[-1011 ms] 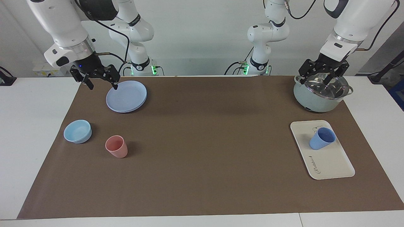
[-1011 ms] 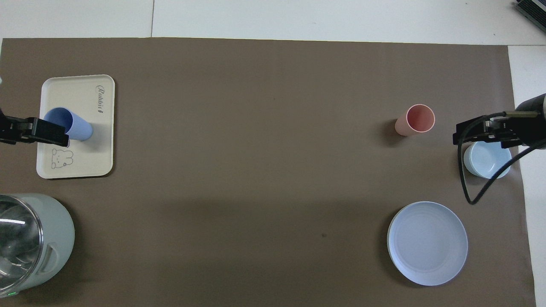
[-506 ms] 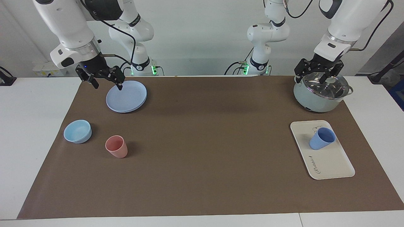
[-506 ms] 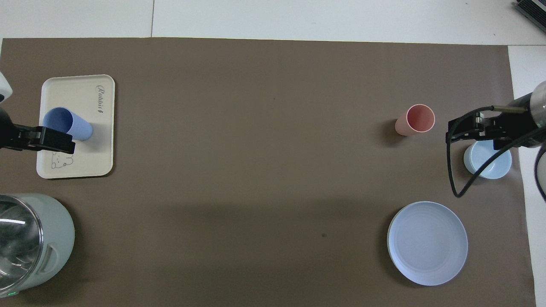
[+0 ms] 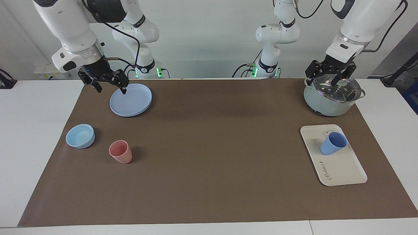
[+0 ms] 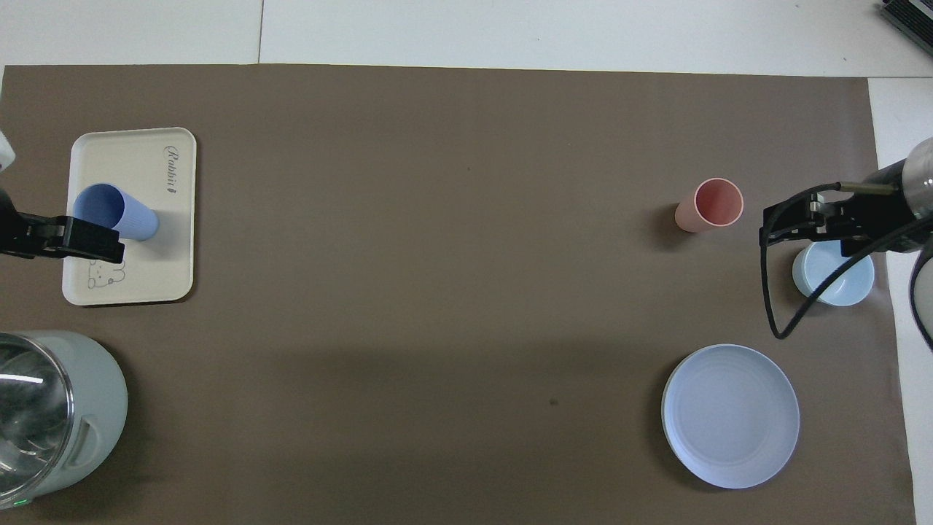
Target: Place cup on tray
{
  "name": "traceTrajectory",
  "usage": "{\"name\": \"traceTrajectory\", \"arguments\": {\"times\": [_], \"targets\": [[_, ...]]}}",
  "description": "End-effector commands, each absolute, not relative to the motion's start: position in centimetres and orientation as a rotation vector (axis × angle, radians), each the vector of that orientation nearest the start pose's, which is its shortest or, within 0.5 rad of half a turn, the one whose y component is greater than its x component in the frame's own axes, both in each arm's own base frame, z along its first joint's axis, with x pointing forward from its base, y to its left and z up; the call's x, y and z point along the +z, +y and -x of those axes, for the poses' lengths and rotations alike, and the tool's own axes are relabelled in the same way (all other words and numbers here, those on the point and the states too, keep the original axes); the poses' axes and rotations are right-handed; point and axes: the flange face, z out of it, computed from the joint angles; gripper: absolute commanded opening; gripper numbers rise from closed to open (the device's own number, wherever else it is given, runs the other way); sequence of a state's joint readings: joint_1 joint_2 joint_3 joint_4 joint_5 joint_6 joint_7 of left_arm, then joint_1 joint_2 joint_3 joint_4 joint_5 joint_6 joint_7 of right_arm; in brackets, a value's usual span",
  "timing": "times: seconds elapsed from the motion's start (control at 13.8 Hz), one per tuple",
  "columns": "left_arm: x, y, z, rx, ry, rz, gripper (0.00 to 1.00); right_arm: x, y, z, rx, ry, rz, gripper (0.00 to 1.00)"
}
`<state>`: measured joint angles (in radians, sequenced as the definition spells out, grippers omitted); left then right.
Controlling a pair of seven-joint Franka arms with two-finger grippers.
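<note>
The blue cup (image 5: 333,143) stands on the cream tray (image 5: 343,169), on the part of it nearer the robots, at the left arm's end of the table. It also shows in the overhead view (image 6: 115,213) on the tray (image 6: 146,168). My left gripper (image 5: 320,81) is open and empty, raised over the tray, apart from the cup. In the overhead view it (image 6: 65,239) overlaps the tray's edge. My right gripper (image 5: 111,89) is open and empty, raised over the table beside the light-blue bowl.
A pale green pot with a glass lid (image 5: 332,95) stands nearer the robots than the tray. A pink tumbler (image 5: 120,151) and a light-blue bowl (image 5: 80,135) stand at the right arm's end, farther from the robots than the plate.
Both grippers have kept about the same height, the left over the tray and the right beside the light-blue bowl. The cup and tray have not moved.
</note>
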<state>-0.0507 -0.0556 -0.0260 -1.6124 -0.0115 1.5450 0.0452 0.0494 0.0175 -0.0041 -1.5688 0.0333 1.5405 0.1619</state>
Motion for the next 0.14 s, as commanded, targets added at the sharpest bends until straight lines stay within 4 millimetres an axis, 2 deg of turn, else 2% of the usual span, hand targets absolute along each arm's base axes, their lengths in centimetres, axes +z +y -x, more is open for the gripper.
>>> {"name": "traceTrajectory", "arguments": {"times": [0.0, 0.07], "targets": [[63.44, -4.87, -52.78, -0.024, 0.226, 3.129, 1.0, 61.23, 2.86, -55.42, 0.084, 0.122, 3.123, 0.99], [63.27, -4.69, -52.57, -0.003, 0.214, 3.13, 1.0, 61.23, 2.94, -55.42, 0.084, 0.127, 3.123, 0.99]]}}
